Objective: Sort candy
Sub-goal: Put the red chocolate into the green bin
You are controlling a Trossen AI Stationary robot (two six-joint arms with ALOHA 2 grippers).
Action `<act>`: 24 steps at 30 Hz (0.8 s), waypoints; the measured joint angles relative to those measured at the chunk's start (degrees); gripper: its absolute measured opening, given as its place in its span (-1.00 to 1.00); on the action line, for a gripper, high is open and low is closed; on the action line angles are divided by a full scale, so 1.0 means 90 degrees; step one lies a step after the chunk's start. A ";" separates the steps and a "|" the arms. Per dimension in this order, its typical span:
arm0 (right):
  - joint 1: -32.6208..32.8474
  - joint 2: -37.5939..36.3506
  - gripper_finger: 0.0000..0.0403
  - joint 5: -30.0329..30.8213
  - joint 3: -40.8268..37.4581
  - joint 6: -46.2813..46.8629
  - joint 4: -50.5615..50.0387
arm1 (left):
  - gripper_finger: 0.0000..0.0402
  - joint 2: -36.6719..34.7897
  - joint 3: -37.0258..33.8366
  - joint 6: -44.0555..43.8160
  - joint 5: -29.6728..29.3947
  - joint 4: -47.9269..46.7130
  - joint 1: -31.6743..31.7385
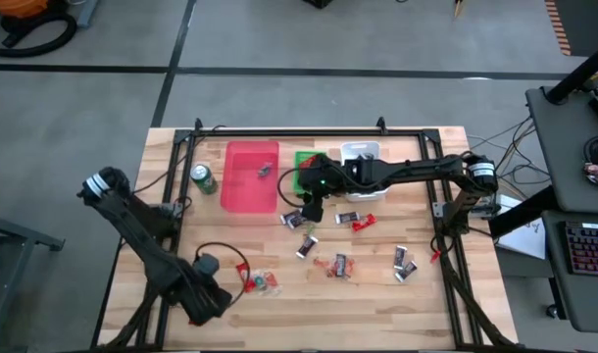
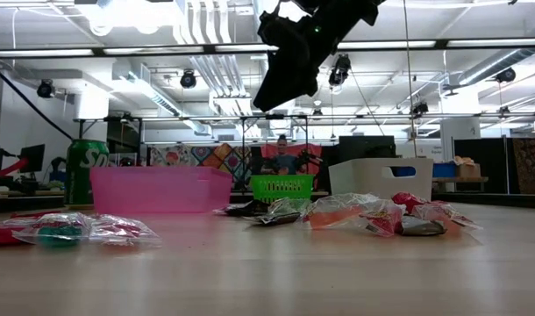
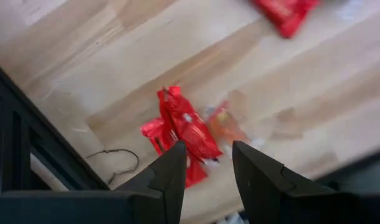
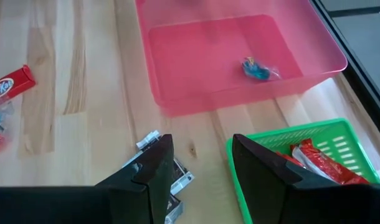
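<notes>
Hovering right end effector (image 1: 309,210), fingers apart

Three bins are sitting in a row near the surface's (image 1: 181,245) far edge: the large bin (image 1: 251,176) leftmost, the basket (image 1: 306,169) in the middle, the box (image 1: 363,169) rightmost. A can (image 1: 203,178) is standing just left of the large bin. Candy (image 1: 340,265) is lying scattered before the bins, toward the near edge.

Blue candy (image 4: 258,68) lies in pink bin (image 4: 177,93), beside green basket (image 4: 314,140)
</notes>
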 joint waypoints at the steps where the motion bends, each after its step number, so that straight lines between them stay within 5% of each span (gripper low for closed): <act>1: 0.0010 0.0002 -0.22 0.0002 0.0000 -0.0023 0.0000 | -0.44 0.0126 -0.0025 -0.0011 0.0055 -0.0016 0.0002; 24: 0.0204 0.0007 -0.23 0.0000 0.0000 0.0029 0.0000 | -0.47 0.1518 -0.0692 -0.0140 0.0032 0.0797 0.0002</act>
